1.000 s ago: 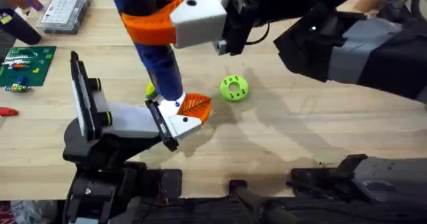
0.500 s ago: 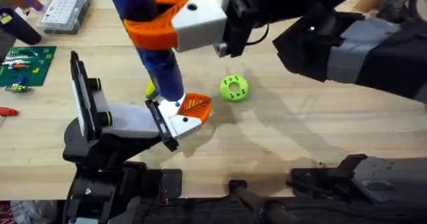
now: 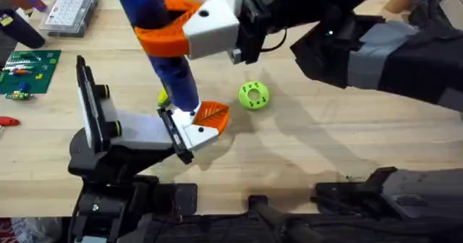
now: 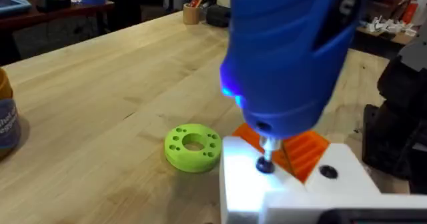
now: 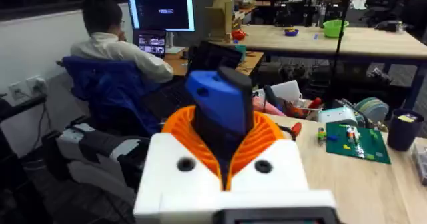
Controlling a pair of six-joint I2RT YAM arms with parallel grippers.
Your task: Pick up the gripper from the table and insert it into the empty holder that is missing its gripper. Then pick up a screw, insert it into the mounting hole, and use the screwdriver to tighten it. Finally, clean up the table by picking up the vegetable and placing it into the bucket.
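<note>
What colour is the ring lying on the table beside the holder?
Lime green, with small holes around its face; the ring shows best in the left wrist view.

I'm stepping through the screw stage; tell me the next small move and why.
Probably hold the screwdriver upright and keep driving, pressing gently down. In the left wrist view its bit sits on the screw in the holder, its light on, and the screw head seems proud of the white face. The right end effector grips the screwdriver; the orange gripper sits in the holder.
</note>
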